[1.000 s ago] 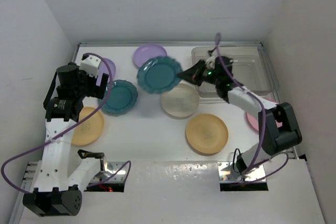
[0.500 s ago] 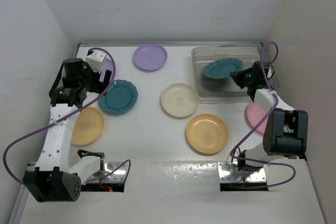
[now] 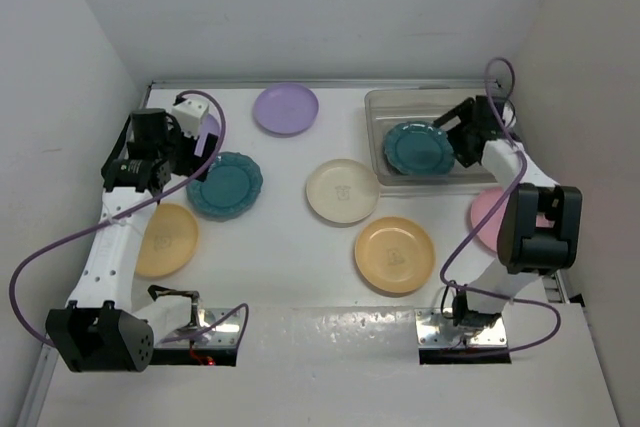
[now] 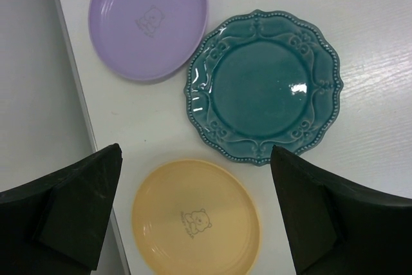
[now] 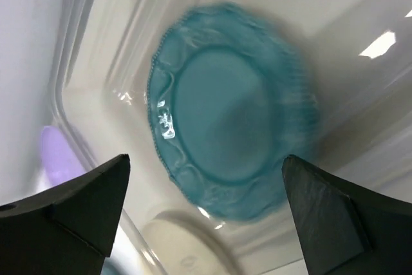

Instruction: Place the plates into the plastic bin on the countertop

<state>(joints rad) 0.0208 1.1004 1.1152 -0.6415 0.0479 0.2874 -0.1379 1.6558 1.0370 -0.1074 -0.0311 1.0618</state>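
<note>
Right claw (image 3: pixel 462 130) is wide open and holds nothing. It hangs over the bin (image 3: pixel 378 105) in the upper right of the top view. One teal plate (image 3: pixel 418 148) lies flat inside the bin, in its left part, just by that claw. In the right wrist view this plate looks blurry. It shows between the two open fingers (image 5: pixel 71 210), which do not touch it.

Left claw (image 4: pixel 196 152) is wide open too and holds nothing. It hangs over the left side of the worktop (image 3: pixel 300 267). Three plates lie under it in the left wrist view. A purple plate (image 4: pixel 148 20) is at the upper left, the other teal plate (image 4: pixel 264 85) is at the right, and a yellow plate (image 4: pixel 196 220) is at the bottom. The purple one and the teal one lie just beside each other.

Four more plates lie on the worktop outside the bin. A second purple plate (image 3: pixel 285 108) is at the top middle. A cream plate (image 3: pixel 342 190) is in the middle. A second yellow plate (image 3: pixel 394 254) is below it and a bit to the right. A pink plate (image 3: pixel 487 222) is at the right, partly hidden behind the right arm (image 3: pixel 535 227).
</note>
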